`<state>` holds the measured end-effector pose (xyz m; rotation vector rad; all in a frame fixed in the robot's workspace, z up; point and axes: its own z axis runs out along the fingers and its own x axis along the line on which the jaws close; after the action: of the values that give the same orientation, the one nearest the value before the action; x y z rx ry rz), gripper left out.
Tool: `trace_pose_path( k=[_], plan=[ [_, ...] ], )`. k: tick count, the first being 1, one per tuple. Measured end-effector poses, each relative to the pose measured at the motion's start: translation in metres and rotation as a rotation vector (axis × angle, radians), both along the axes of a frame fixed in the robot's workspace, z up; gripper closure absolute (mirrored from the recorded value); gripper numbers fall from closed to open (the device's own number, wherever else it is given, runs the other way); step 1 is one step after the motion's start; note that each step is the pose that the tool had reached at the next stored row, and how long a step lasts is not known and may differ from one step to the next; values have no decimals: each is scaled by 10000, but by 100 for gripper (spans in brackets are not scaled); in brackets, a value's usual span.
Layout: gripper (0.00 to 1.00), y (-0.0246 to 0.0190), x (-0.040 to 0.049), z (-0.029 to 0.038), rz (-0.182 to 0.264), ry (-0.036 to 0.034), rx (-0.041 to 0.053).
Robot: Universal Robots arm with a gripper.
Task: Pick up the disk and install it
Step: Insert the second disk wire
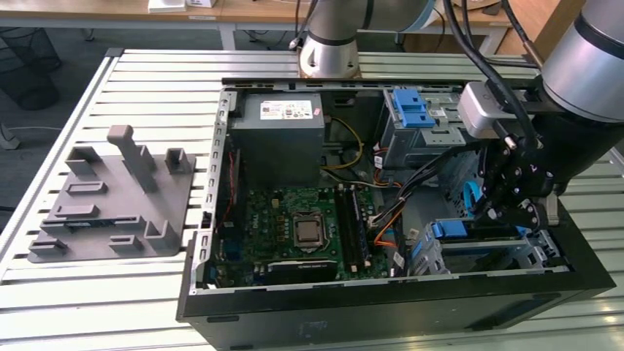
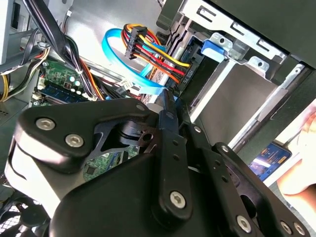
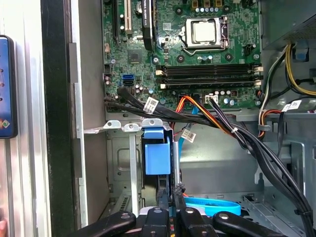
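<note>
The disk [image 1: 475, 229] stands on edge in the drive cage [image 1: 531, 252] at the front corner of the open computer case, on the exterior view's right. Its blue side rail [image 3: 157, 154] faces the camera in the first wrist view. My gripper [image 1: 516, 218] hangs directly over that cage. In both wrist views the two fingers lie close together, with the gripper [image 3: 171, 197] right at the disk's end beside the blue rail. The gripper [image 2: 173, 106] points into the cage next to the bundled cables. Whether anything is pinched between the tips is hidden.
The motherboard [image 1: 302, 227] and grey power supply [image 1: 283, 135] fill the case. Black and orange cables [image 3: 217, 121] and a blue ribbon cable [image 2: 121, 61] run close to the cage. A grey fixture [image 1: 112, 201] lies on the slatted table. A hand [image 2: 298, 182] holds a blue device [image 2: 269, 159] outside the case.
</note>
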<state>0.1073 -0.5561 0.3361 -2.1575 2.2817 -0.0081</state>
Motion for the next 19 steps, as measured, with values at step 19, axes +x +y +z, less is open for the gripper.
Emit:
trace_pose_path(
  k=[19],
  plan=[
    [84, 0, 0, -42, 1, 0, -4]
  ],
)
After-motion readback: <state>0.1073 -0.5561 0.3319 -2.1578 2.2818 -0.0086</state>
